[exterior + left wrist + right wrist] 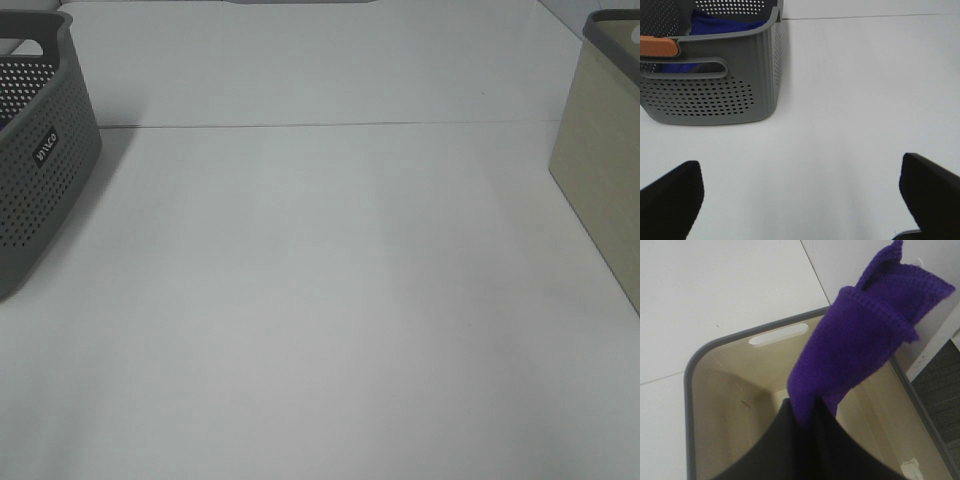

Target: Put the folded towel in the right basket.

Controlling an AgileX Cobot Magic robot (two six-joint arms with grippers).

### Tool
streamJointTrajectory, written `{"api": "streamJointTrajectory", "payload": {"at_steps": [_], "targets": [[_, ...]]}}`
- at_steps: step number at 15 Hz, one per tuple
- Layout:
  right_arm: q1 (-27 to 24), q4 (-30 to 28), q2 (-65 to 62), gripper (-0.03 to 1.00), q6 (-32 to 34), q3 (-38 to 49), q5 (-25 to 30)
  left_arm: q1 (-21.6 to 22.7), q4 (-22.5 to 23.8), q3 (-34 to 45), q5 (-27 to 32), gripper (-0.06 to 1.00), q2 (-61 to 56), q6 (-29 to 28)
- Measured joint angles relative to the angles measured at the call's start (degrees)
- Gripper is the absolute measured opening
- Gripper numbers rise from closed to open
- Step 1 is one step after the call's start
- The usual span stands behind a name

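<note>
My right gripper is shut on the folded purple towel and holds it over the open top of the right basket, a beige bin with a grey rim. That basket shows at the right edge of the exterior high view. My left gripper is open and empty, well above the white table, facing the grey perforated left basket. Neither gripper shows in the exterior high view.
The grey left basket stands at the left edge of the white table. It holds blue cloth, and an orange piece lies on its rim. The right basket's inside looks bare.
</note>
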Motion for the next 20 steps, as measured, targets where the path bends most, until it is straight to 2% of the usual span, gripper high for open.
{"api": "streamJointTrajectory", "payload": {"at_steps": [5,7,8,9,11,12,14,16,17,20], "targets": [[-0.06,-0.52,4.47,0.06,0.00,0.00,3.67,0.00,0.00,0.00,0.00,0.99,0.00,0.00],[-0.06,-0.57,5.16,0.13,0.00,0.00,4.30,0.00,0.00,0.00,0.00,0.99,0.00,0.00],[-0.06,-0.63,5.16,0.22,0.00,0.00,4.70,0.00,0.00,0.00,0.00,0.99,0.00,0.00],[-0.06,-0.63,5.16,0.35,0.00,0.00,4.98,0.00,0.00,0.00,0.00,0.99,0.00,0.00],[-0.06,-0.63,5.16,0.71,0.00,0.00,5.56,0.00,0.00,0.00,0.00,0.99,0.00,0.00],[-0.06,-0.63,5.16,0.83,0.00,0.00,5.56,0.00,0.00,0.00,0.00,0.99,0.00,0.00],[-0.06,-0.74,5.16,0.91,0.00,0.00,5.90,0.00,0.00,0.00,0.00,0.99,0.00,0.00],[-0.06,-0.80,5.16,0.92,-2.92,0.00,7.73,0.00,0.00,0.00,0.00,0.99,0.00,0.00],[-0.06,-0.57,5.16,0.93,-7.51,0.00,9.80,0.00,0.00,0.00,0.00,0.99,0.00,0.00],[0.69,2.18,4.58,0.93,-7.96,0.00,9.97,0.00,0.00,0.00,0.00,0.99,0.00,0.00]]}}
